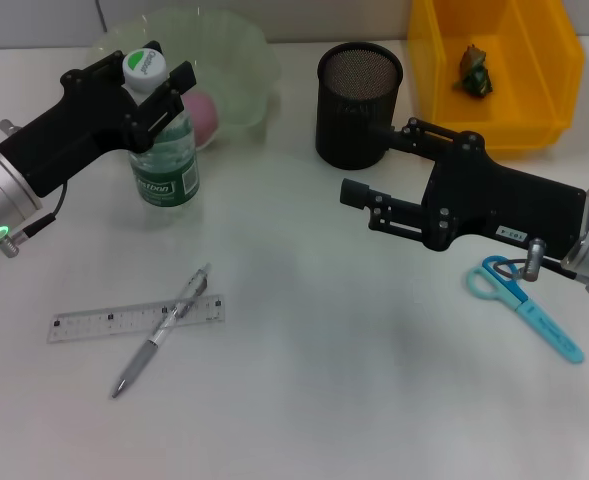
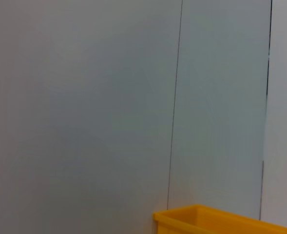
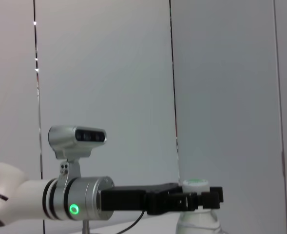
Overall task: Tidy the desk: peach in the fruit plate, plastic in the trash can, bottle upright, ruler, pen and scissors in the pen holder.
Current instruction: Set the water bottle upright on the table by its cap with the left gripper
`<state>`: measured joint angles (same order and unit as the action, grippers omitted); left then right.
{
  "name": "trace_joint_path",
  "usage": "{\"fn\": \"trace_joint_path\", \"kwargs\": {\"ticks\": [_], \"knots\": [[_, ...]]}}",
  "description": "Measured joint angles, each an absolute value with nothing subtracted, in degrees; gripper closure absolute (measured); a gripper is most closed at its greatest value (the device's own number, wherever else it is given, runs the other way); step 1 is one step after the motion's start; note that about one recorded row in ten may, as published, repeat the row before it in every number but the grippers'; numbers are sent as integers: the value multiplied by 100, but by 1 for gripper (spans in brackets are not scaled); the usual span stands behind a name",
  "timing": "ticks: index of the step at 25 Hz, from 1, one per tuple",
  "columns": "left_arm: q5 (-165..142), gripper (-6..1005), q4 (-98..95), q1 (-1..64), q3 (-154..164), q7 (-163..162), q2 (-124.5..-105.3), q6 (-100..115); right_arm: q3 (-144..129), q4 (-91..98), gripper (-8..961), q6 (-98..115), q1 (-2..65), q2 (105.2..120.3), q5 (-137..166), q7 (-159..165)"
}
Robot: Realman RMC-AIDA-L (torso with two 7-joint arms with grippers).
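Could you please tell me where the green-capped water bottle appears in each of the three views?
Head view: water bottle upright at upper left, before the fruit plate, left pincer around its neck.
Left wrist view: not in it.
Right wrist view: bottom edge, right of centre.
Shared landmark: the left pincer.

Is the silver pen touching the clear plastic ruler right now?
Touching. The head view shows the silver pen lying diagonally across the clear plastic ruler, its upper half resting on the ruler's right end.

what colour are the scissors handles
Light blue, on the plastic-handled scissors; clearest in the head view.
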<state>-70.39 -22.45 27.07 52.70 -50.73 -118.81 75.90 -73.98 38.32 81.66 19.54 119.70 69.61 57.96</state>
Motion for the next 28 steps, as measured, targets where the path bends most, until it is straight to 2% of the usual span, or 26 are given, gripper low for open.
{"fn": "trace_joint_path", "kwargs": {"ticks": [28], "knots": [[-6965,550,-2223,2708,5247,-5045,-11883,7304,-7427,3753,249,8155,1977,11961,6916,5765]]}}
